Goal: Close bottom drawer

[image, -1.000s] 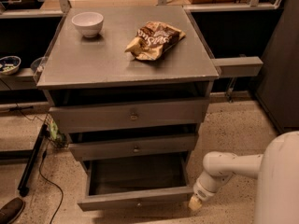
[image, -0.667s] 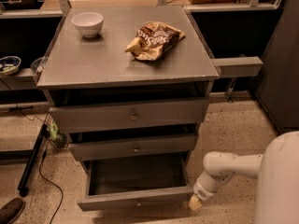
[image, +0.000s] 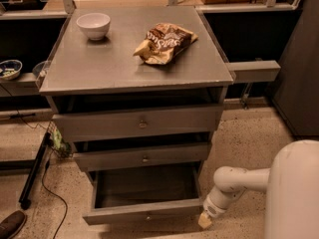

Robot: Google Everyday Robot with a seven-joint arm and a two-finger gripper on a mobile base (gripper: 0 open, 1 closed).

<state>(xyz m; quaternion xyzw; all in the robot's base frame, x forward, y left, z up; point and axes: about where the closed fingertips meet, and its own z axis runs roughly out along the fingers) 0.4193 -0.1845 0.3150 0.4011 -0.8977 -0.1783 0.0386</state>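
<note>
The gripper (image: 205, 220) is held low near the floor, just beside the nearest end of the bottom drawer (image: 144, 212), which stands pulled well out of the cabinet (image: 134, 123). How far the gripper is spread cannot be told, and nothing is seen to be held. The approach is judged to be in hand (no contact is evident). Next, the gripper would need to be brought before the front panel and pushed straight toward the cabinet.

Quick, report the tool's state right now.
Tool: open or closed cannot be told; it sits low at the right front corner of the pulled-out bottom drawer.
</note>
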